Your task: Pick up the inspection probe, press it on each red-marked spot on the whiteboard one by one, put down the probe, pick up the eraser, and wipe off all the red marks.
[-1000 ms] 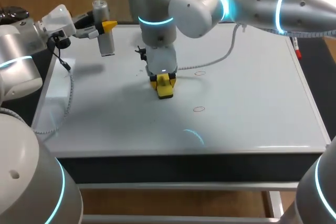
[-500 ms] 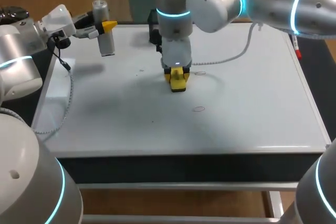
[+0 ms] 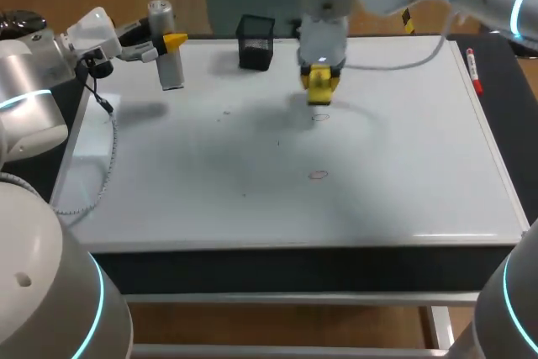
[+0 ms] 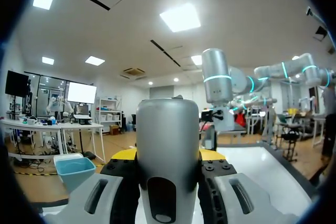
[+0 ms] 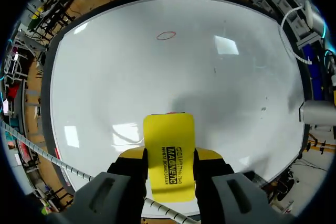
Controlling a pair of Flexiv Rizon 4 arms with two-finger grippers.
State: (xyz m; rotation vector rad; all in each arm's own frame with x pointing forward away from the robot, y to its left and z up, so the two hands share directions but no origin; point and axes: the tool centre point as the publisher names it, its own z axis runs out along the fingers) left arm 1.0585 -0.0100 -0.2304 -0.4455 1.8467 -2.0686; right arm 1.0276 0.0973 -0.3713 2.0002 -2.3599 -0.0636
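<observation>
Right gripper (image 3: 320,77) clamps the yellow eraser (image 3: 320,97) close over a red ring (image 3: 320,117) on the whiteboard (image 3: 403,166); a second ring (image 3: 318,175) lies nearer the front. Left gripper (image 3: 166,42) grips the probe (image 3: 171,69) near its left edge. Best wiped flat, evenly pressed, covering each whole ring.

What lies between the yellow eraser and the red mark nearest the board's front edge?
Head view: another red mark sits right by the eraser; the rest of the whiteboard up to the front mark is bare.
</observation>
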